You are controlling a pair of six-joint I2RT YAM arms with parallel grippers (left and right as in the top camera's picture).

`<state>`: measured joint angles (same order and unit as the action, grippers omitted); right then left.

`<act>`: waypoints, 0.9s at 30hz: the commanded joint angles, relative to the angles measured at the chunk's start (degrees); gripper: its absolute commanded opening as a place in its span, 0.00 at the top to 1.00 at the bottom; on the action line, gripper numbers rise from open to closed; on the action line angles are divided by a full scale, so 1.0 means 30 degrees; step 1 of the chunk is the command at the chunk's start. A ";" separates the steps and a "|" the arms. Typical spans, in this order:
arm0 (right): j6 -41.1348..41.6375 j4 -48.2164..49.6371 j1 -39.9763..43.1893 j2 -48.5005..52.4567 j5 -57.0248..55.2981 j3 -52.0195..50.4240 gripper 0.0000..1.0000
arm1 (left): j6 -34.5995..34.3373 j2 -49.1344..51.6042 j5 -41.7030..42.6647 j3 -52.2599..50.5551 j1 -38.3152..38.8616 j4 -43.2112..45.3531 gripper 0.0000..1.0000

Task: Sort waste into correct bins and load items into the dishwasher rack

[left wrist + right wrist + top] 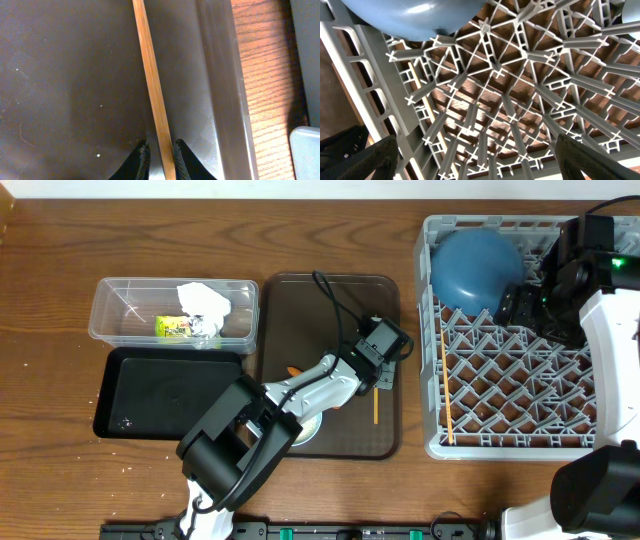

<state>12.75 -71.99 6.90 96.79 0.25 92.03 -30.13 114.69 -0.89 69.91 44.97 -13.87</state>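
A thin wooden chopstick (155, 100) lies on the dark brown serving tray (60, 75) close to its right rim. My left gripper (161, 152) is slightly open around it, one finger on each side. From overhead, this gripper (378, 376) is at the tray's right side and the chopstick (376, 406) sticks out toward the front. A second chopstick (447, 418) lies in the grey dishwasher rack (520, 380), along its left side. The large dark-blue bowl (475, 265) rests in the rack's back left corner. My right gripper (518, 302) hangs open over the rack (495, 65) beside the bowl (420, 15), holding nothing.
The clear tub (110, 320) holds a crumpled white napkin (205, 300) and a yellow-green wrapper (172, 326). In front of it sits the black tray (165, 392). A bit of orange carrot (292, 370) and a white bowl (308, 432) show under my left arm on the serving tray (330, 300).
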 commanded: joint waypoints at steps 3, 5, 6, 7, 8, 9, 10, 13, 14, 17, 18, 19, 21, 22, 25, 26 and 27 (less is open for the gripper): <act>-0.0211 0.0015 0.0109 -0.0117 0.0015 -0.0080 0.07 | 0.0036 0.0743 -0.0444 -0.0408 0.0168 -0.0962 0.85; -0.0219 0.0073 0.0058 -0.0117 0.0007 -0.0080 0.07 | 0.0036 0.0743 -0.0539 -0.0408 0.0219 -0.1027 0.88; -0.0219 0.0087 0.0066 -0.0117 0.0007 -0.0080 0.07 | 0.0036 0.0743 -0.0743 -0.0408 0.0248 -0.1122 0.91; -0.0219 0.0073 0.0073 -0.0117 0.0007 -0.0080 0.07 | 0.0029 0.0743 -0.1071 -0.0408 0.0270 -0.1311 0.94; -0.0219 0.0058 0.0051 -0.0117 0.0007 -0.0080 0.07 | 0.0036 0.0743 -0.1348 -0.0408 0.0277 -0.1501 0.94; -0.0211 0.0036 0.0007 -0.0117 0.0015 -0.0080 0.07 | 0.0029 0.0743 -0.1545 -0.0408 0.0291 -0.1683 0.94; -0.0219 0.0007 0.0000 -0.0117 0.0007 -0.0080 0.07 | 0.0036 0.0743 -0.1639 -0.0408 0.0291 -0.1800 0.94; -0.0219 0.0000 0.0087 -0.0117 0.0007 -0.0080 0.07 | 0.0036 0.0743 -0.1654 -0.0401 0.0291 -0.1763 0.94; -0.0211 0.0007 0.0058 -0.0117 0.0007 -0.0080 0.07 | 0.0036 0.0743 -0.1647 -0.0401 0.0291 -0.1705 0.94; -0.0219 0.0058 0.0073 -0.0117 0.0000 -0.0080 0.07 | 0.0044 0.0721 -0.1654 -0.0262 0.0284 -0.1705 0.93; -0.0219 0.0036 0.0080 -0.0117 0.0000 -0.0080 0.07 | 0.0051 0.0656 -0.1654 -0.0168 0.0248 -0.1712 0.94; -0.0219 -0.0007 0.0073 -0.0117 0.0000 -0.0080 0.07 | 0.0051 0.0532 -0.1654 -0.0102 0.0226 -0.1719 0.94; -0.0219 -0.0015 0.0051 -0.0117 0.0007 -0.0080 0.07 | 0.0044 0.0182 -0.1639 0.0036 0.0131 -0.1712 0.94; -0.0219 -0.0007 0.0058 -0.0117 0.0000 -0.0080 0.07 | 0.0044 -0.0095 -0.1647 0.0051 0.0080 -0.1712 0.94; -0.0219 0.0007 0.0102 -0.0117 0.0000 -0.0080 0.07 | 0.0051 -0.0947 -0.1647 0.0051 -0.0022 -0.1719 0.94; -0.0219 0.0007 0.0066 -0.0117 0.0000 -0.0080 0.07 | 0.0044 -0.1246 -0.1647 0.0058 -0.0022 -0.1705 0.94; -0.0219 0.0015 0.0073 -0.0117 0.0000 -0.0080 0.07 | 0.0044 -0.1545 -0.1654 0.0066 -0.0022 -0.1698 0.94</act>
<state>12.75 -71.99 6.90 96.79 0.25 92.03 -29.98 113.34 -4.73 70.50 45.39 -18.79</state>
